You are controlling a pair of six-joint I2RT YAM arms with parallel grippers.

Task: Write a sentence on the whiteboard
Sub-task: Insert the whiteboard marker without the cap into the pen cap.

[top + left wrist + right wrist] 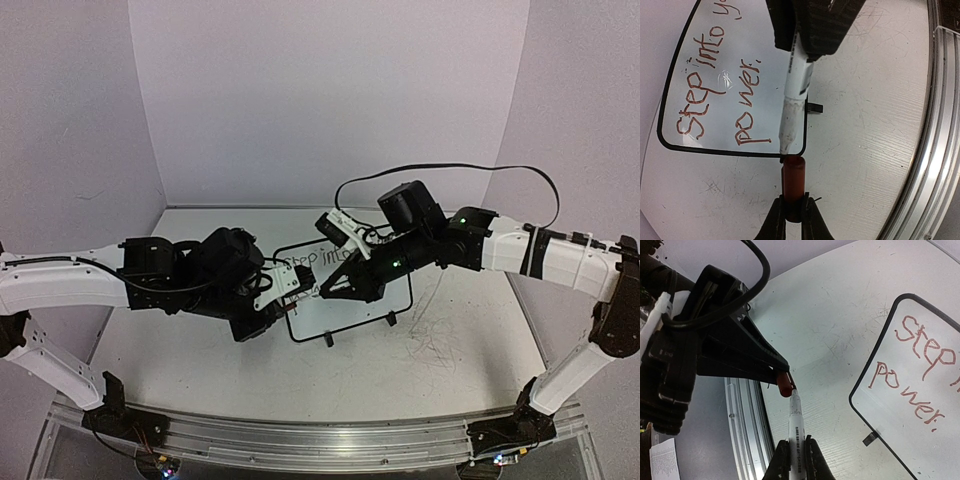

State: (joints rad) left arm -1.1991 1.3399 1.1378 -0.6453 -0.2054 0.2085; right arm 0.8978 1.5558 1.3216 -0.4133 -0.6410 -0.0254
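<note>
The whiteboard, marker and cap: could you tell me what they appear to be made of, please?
Whiteboard: glossy white panel, perhaps coated, showing a glare spot; black frame, probably plastic. Marker: smooth white barrel, likely plastic. Cap: red, slightly shiny, likely plastic.

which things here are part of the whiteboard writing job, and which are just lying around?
In the job: whiteboard, red sentence, marker in right gripper, red cap in left gripper.
Just there: aluminium rail, black cable, printed paper sheet.
</note>
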